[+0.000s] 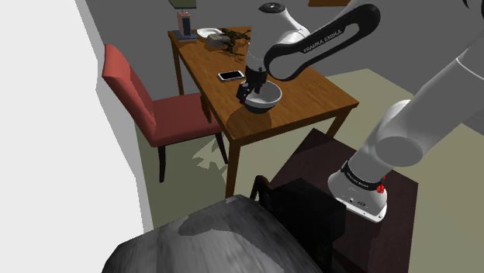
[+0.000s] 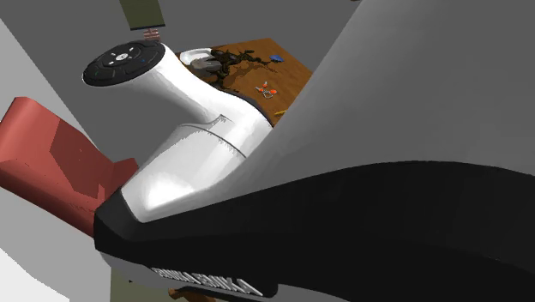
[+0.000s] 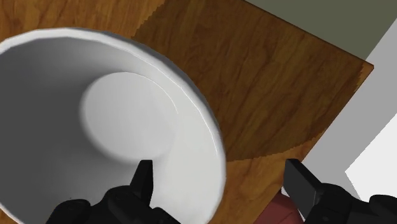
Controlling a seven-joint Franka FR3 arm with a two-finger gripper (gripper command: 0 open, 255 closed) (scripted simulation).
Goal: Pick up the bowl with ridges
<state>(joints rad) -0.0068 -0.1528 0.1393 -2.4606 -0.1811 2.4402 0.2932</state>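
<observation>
Open gripper [image 3: 221,181] astride the rim of the white bowl [image 3: 95,114], close to a table edge.
The bowl sits on the wooden table [image 1: 318,97] towards the side nearest the stand [image 1: 310,163], bare wood all round it. A phone [image 1: 231,75] lies near, clutter [image 1: 229,39] sits at the far end, and a red chair [image 1: 147,105] stands by the table on the shoulder view's left. The arm [image 1: 326,39] arches over from the stand, wrist bent down. Its fingers [image 3: 143,181] stand apart, one inside the bowl, one outside, clasping nothing.
</observation>
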